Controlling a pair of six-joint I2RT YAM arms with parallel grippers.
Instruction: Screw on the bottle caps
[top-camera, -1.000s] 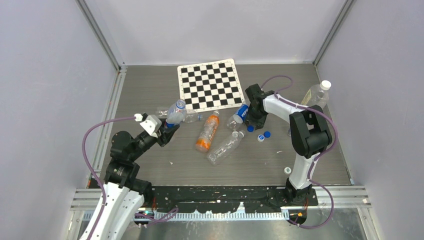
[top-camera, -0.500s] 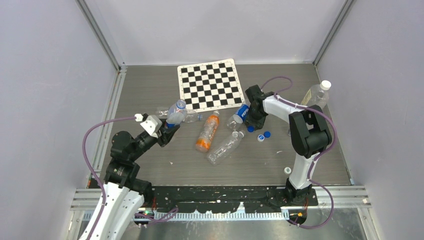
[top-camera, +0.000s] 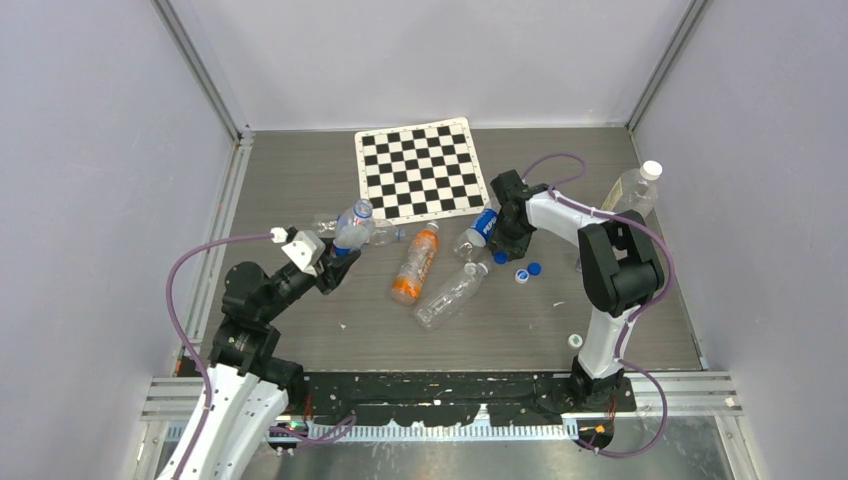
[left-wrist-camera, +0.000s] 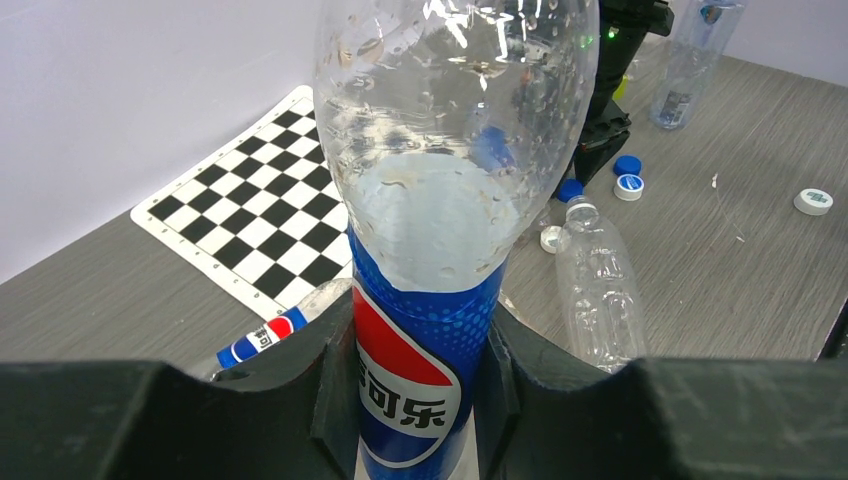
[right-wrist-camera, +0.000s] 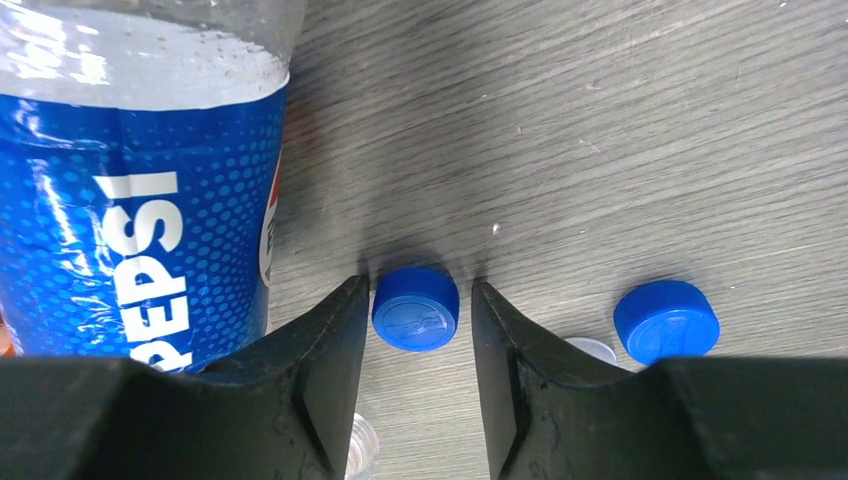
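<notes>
Left pincer (left-wrist-camera: 418, 335): closed on the lower, blue-labelled part of a clear plastic Pepsi bottle (left-wrist-camera: 450, 150). A finger presses each side of the label. The bottle is lifted off the table at left of centre, its neck pointing toward the far side.

Right pincer (right-wrist-camera: 418, 292): down at the grey wood-grain table (right-wrist-camera: 600, 120), right of centre. Jaws narrowly parted, straddling a small round blue plastic cap (right-wrist-camera: 415, 310). This cap lies flat on the table. The left finger is right at its edge and a thin sliver of table shows on the right side. No firm clamp is visible.

Just left of that cap lies a second clear bottle with a blue Pepsi label (right-wrist-camera: 130, 220), on its side. To the right lies another blue cap (right-wrist-camera: 666, 320), with a white cap (right-wrist-camera: 590, 348) just beside it, half hidden by the finger. One more white cap (top-camera: 575, 340) sits well apart, nearer the right arm's base.

The black-and-white checkerboard mat (top-camera: 418, 170) lies at the far middle.
</notes>
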